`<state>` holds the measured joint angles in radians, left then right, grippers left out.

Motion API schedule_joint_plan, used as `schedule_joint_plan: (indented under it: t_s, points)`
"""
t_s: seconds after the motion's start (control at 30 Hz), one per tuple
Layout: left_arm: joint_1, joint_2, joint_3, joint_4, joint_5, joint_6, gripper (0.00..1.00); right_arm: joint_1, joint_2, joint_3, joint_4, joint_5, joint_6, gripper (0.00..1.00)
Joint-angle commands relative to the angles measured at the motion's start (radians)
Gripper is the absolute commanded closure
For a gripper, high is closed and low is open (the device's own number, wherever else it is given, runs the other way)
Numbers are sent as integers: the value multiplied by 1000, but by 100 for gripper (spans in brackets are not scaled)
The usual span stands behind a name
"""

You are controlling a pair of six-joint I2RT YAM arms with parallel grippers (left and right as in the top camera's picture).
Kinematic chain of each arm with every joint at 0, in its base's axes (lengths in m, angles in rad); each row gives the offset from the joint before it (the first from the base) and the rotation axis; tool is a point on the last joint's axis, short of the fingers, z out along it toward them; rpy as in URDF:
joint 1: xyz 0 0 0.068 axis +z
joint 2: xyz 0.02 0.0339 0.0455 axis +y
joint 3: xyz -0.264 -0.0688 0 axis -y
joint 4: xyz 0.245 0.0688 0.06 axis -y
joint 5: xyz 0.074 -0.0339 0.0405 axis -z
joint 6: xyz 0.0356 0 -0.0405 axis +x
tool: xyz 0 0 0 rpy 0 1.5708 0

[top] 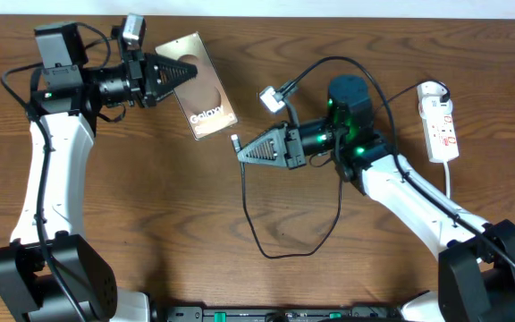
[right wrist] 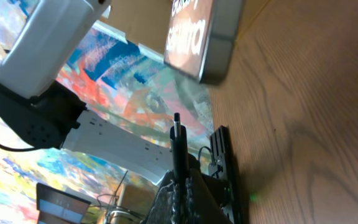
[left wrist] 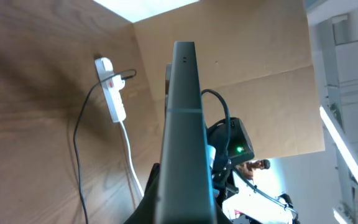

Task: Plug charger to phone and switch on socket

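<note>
**Plug lined up just short of the phone's near end**

The left gripper (top: 184, 73) is clenched on the far-left part of the phone (top: 208, 112). In the left wrist view the phone shows edge-on between the fingers. Its long axis runs diagonally, from far-left to near-right.

The right gripper (top: 242, 152) is clamped on the charger (top: 245, 201) just behind its plug (top: 235, 140). The plug sticks out past the fingertips and points far-left, roughly along the phone's axis. It sits just beside the right corner of the phone's near end, apart from it and not yet in.

The coming move looks like a short push far-left, with a small sideways correction to reach the port. The port itself I cannot make out.

The cable loops loosely over the table (top: 150, 224) towards the near side, then up to the socket (top: 440, 121). The socket lies far right, well apart, and the right arm is nearer to it. The charger's other end appears seated in the socket's far end. No containers are in view.
</note>
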<state>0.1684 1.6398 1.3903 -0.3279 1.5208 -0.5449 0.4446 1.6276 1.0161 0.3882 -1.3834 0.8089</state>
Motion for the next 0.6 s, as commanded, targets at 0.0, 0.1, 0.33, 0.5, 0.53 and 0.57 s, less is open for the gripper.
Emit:
schedule_joint_plan:
  t_s: [0.0, 0.1, 0.33, 0.5, 0.53, 0.57]
  points:
    - [5, -20, 21, 12, 53, -37, 93, -14, -11, 0, 5, -52, -3, 99]
    - [5, -20, 21, 11, 53, -66, 93, -15, -11, 0, 4, -82, -22, 99]
    - [2, -20, 21, -8, 53, -77, 93, -14, -11, 0, 1, -111, -32, 99]
    - [-17, -20, 21, -6, 53, -69, 93, -11, -11, 0, 1, -79, -31, 99]
    - [-21, -21, 21, -6, 53, -61, 93, -10, -11, 0, 1, -69, -26, 99]
    - [-24, -20, 21, -6, 53, -57, 93, -8, -11, 0, 1, -61, -19, 99]
